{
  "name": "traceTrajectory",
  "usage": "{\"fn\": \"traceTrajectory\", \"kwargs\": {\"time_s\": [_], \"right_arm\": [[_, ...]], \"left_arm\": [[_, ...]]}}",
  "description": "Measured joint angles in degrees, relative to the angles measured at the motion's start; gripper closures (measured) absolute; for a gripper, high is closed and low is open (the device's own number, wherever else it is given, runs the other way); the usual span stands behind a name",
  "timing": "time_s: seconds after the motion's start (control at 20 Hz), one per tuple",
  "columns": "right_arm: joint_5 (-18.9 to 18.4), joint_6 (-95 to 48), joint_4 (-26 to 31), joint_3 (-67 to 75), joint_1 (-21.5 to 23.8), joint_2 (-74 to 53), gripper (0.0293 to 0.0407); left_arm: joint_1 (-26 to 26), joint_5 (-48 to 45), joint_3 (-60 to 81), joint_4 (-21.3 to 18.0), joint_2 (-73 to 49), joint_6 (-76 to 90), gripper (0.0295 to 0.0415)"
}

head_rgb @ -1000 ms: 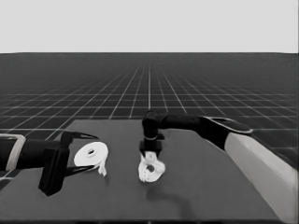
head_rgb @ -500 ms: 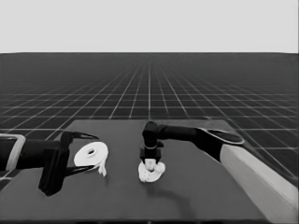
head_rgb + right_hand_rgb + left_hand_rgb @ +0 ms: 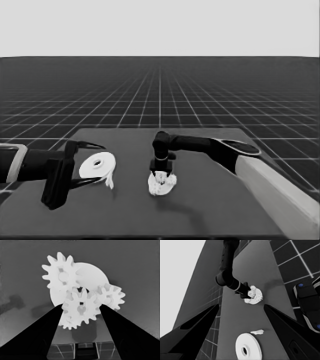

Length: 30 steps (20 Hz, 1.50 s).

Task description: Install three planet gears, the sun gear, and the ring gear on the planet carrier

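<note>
Right gripper point(image 3: 81, 312) hangs directly over the smaller round part point(image 3: 93, 275), its two black fingers point(image 3: 37, 340) clamped on either side of a toothed gear point(image 3: 80, 308). That gear sits over the disc's middle. Three more gears lie on the disc: one point(image 3: 61, 276) at its far rim and two point(image 3: 110, 297) beside the held gear, teeth close together. Dark table point(image 3: 135, 262) all around.

Dark table point(image 3: 210, 210): larger round part point(image 3: 97, 164), thin white piece point(image 3: 109, 180), smaller round part point(image 3: 162, 185) bearing gears point(image 3: 81, 308).
</note>
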Motion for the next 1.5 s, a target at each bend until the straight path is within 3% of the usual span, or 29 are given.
{"fn": "traceTrajectory", "kwargs": {"time_s": [1.5], "right_arm": [[0.01,18.00,-0.01,-0.06,-0.39,-0.06,0.0391]], "left_arm": [[0.00,0.00,0.00,0.00,0.00,0.00,0.0326]]}}
